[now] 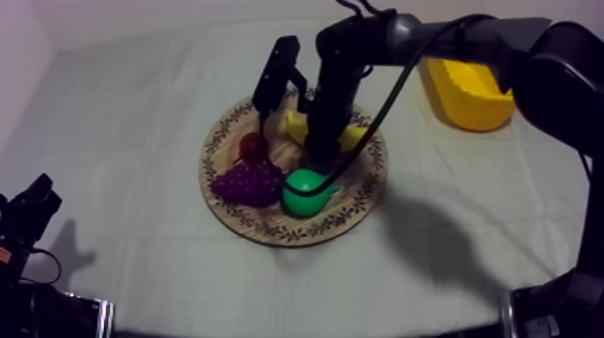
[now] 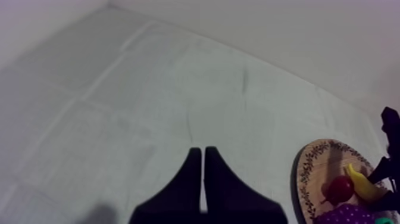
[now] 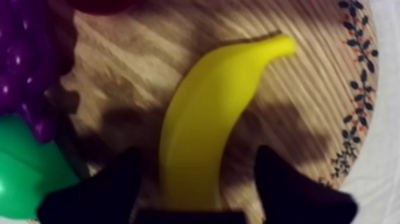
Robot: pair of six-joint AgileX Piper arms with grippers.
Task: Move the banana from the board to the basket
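The yellow banana [image 3: 205, 125] lies on the round wooden board [image 3: 297, 89], its stem end towards the patterned rim. My right gripper [image 3: 199, 179] is open and astride the banana's near end, with a gap at each finger [image 3: 116, 184]. In the top view the right gripper [image 1: 317, 151] stands upright over the banana [image 1: 293, 127] at the back of the board [image 1: 352, 203]. My left gripper [image 2: 204, 164] is shut on nothing over bare cloth and rests low at the left [image 1: 32, 203]. The yellow basket [image 1: 467, 90] stands at the back right.
Purple grapes [image 1: 247, 182], a green pear [image 1: 306, 191] and a small red fruit [image 1: 253, 146] share the board, close to the banana's left and front. From the left wrist, the board [image 2: 314, 173], banana [image 2: 363, 183] and small red fruit [image 2: 340, 189] show beside the right arm [image 2: 390, 156].
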